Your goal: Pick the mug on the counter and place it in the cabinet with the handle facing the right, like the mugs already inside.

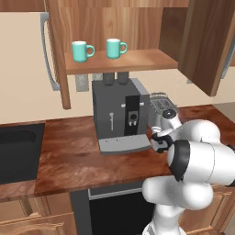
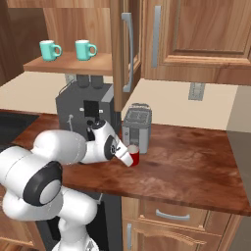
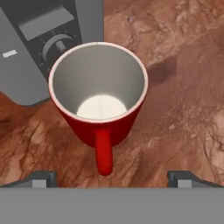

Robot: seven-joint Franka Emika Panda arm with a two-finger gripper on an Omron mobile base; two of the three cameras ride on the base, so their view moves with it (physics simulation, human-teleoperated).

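We see gripper [image 3: 112, 181] jaws apart over upright mug [image 3: 98, 103], handle [image 3: 103, 153] at 6 o'clock.

Mug [image 3: 99, 127] at frame centre is showing a smooth dark red glaze outside, matt pale inside. Counter [image 3: 183, 113] on the right is reading as reddish-brown wood grain with a low sheen. Cabinet [image 1: 137, 27] up top is looking like brown wood, shelf lighter. Teal mugs [image 1: 81, 51] upper left are looking glossy. Coffee machine [image 1: 120, 114] mid-frame is showing matt grey. Toaster [image 2: 136, 128] is looking like brushed metal.
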